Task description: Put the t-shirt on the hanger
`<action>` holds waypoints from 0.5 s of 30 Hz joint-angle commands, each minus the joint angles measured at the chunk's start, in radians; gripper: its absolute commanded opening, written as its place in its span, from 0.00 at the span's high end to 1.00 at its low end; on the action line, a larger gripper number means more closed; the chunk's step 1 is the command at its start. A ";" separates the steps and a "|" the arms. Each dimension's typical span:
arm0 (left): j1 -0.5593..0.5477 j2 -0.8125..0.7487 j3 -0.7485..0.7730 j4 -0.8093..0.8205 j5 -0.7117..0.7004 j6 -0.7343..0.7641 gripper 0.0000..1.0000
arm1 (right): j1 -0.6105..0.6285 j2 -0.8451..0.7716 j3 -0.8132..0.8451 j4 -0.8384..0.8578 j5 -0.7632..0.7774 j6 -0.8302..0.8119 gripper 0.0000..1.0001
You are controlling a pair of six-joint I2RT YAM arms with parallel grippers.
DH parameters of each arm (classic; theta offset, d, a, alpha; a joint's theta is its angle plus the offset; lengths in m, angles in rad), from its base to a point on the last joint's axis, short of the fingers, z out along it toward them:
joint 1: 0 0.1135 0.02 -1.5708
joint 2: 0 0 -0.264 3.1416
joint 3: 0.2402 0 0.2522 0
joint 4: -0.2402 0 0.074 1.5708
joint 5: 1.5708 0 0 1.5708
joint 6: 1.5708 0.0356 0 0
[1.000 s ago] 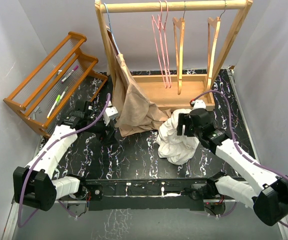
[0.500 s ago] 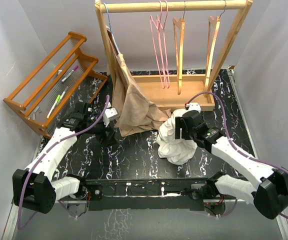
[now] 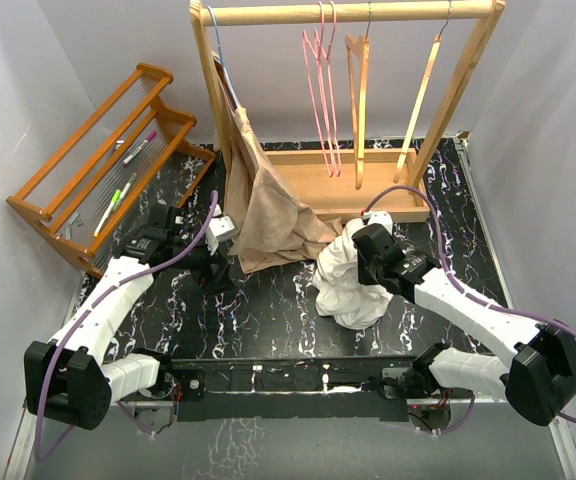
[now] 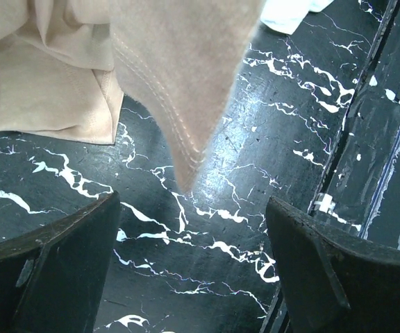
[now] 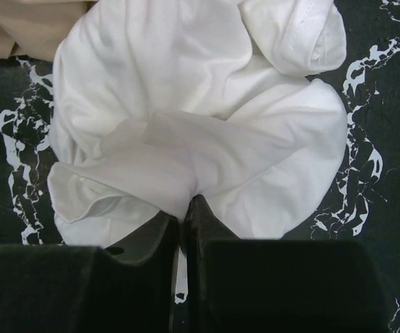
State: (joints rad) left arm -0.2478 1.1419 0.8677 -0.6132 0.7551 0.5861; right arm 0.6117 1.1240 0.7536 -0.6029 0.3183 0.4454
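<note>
Right gripper (image 5: 184,211) pinched a t-shirt (image 5: 186,104) fold toward the table's right edge; left gripper (image 4: 193,208) gaped. A slow, straight lift seemed wisest.

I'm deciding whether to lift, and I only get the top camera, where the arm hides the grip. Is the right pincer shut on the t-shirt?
Observer: Yes. In the right wrist view, the right pincer is shut, with a fold of the white t-shirt pinched in it.
Operator: And the other arm?
Observer: The left pincer is open. Its wrist view shows the fingers wide apart over the black marbled table, gripping nothing. A corner of the beige garment hangs ahead of the gap.
Operator: Any blue print showing on the t-shirt up close?
Observer: None. The right wrist view shows only white folds.
</note>
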 commanded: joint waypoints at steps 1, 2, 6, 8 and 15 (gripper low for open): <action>-0.001 -0.056 -0.001 0.004 0.033 -0.034 0.17 | 0.082 -0.042 0.107 -0.081 0.068 0.067 0.92; -0.001 -0.067 0.000 0.013 0.023 -0.054 0.18 | 0.108 -0.047 0.133 -0.107 0.076 0.083 0.92; -0.002 -0.133 0.014 0.069 -0.046 -0.165 0.18 | 0.194 -0.040 0.233 -0.199 0.112 0.122 0.92; -0.001 -0.187 0.008 0.104 -0.053 -0.193 0.19 | 0.207 -0.030 0.265 -0.226 0.121 0.123 0.92; -0.005 -0.362 -0.010 0.214 0.016 -0.157 0.27 | 0.215 -0.004 0.353 -0.242 0.126 0.107 0.92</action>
State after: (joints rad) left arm -0.2481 0.8215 0.8501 -0.4713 0.7040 0.4347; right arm 0.8185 1.1152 1.0290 -0.8307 0.4068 0.5339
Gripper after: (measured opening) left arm 0.754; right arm 0.088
